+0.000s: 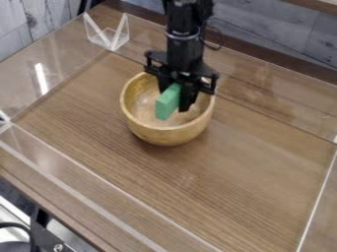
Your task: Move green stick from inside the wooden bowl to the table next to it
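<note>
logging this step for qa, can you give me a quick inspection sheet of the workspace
surface: brown wood-grain table, bare around the bowl
job's things: green stick held roughly level above the inside of the wooden bowl, not on the table yet
clutter: small clear acrylic stand at the far left corner
grippers: gripper points down, shut on the green stick
cables: dark cable runs along the arm
surroundings: low clear acrylic walls edge the table; grey plank wall behind
</note>
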`<state>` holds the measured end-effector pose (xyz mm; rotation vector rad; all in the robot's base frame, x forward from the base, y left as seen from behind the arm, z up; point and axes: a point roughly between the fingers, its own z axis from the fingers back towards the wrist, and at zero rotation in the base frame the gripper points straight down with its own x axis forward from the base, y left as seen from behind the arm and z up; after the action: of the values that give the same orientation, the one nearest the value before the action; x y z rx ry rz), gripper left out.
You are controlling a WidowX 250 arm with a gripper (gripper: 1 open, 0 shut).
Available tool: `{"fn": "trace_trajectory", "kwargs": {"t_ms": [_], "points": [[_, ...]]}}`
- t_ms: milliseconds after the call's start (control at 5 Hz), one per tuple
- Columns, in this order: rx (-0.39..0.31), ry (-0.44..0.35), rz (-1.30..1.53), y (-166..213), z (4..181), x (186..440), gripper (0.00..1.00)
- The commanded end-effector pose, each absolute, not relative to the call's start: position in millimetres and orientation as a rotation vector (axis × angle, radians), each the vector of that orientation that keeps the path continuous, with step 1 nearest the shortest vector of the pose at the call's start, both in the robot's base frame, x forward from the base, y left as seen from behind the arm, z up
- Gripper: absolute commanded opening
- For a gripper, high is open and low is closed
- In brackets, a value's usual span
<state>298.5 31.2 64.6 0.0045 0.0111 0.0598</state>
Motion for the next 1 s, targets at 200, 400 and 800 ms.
{"fn": "trace_trajectory", "kwargs": {"t_ms": [200,400,800], "points": [[0.017,-0.080,0.022,21.3,74.9,308.2,0.00],[0.025,-0.084,0.021,22.9,67.5,311.9,0.00],[0.039,-0.087,0.041,35.3,59.3,314.7,0.00]]}}
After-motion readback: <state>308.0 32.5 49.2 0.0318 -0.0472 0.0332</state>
